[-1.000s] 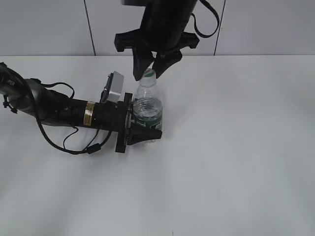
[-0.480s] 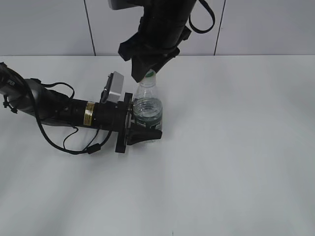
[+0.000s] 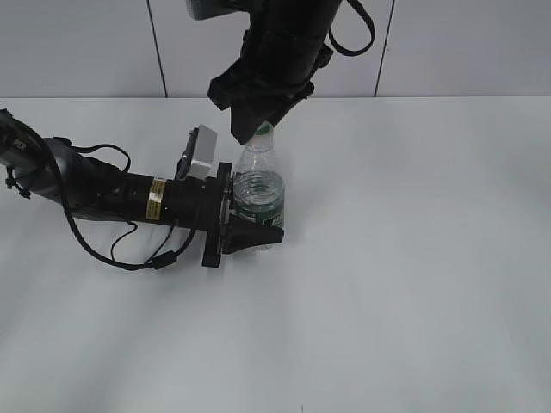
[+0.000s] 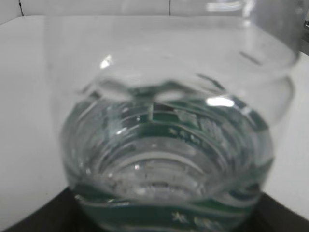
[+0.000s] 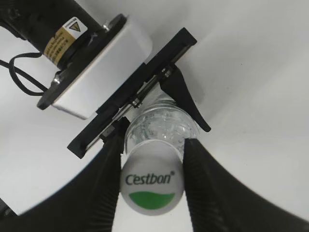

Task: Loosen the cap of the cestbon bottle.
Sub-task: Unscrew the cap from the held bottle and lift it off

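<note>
The cestbon bottle [image 3: 257, 188] stands upright on the white table, clear with a dark green label band. My left gripper [image 3: 267, 220] reaches in from the left and is shut on the bottle's lower body; in the left wrist view the bottle [image 4: 169, 145] fills the frame. My right gripper [image 3: 255, 129] comes down from above and is shut on the cap [image 3: 264, 130]. In the right wrist view the white cap [image 5: 152, 186], with "Cestbon" and a green mark on top, sits between the two black fingers [image 5: 104, 193], which touch its sides.
The white table [image 3: 413, 258] spreads around the bottle. A grey panelled wall [image 3: 465, 43] rises behind it. The left arm's cables [image 3: 129, 254] lie on the table to the left. The left wrist camera housing [image 5: 96, 72] sits close beside the bottle.
A second ago the right gripper's fingers were already shut on the cap. It has since turned about its axis and stayed shut on the cap. The left arm and bottle have not moved.
</note>
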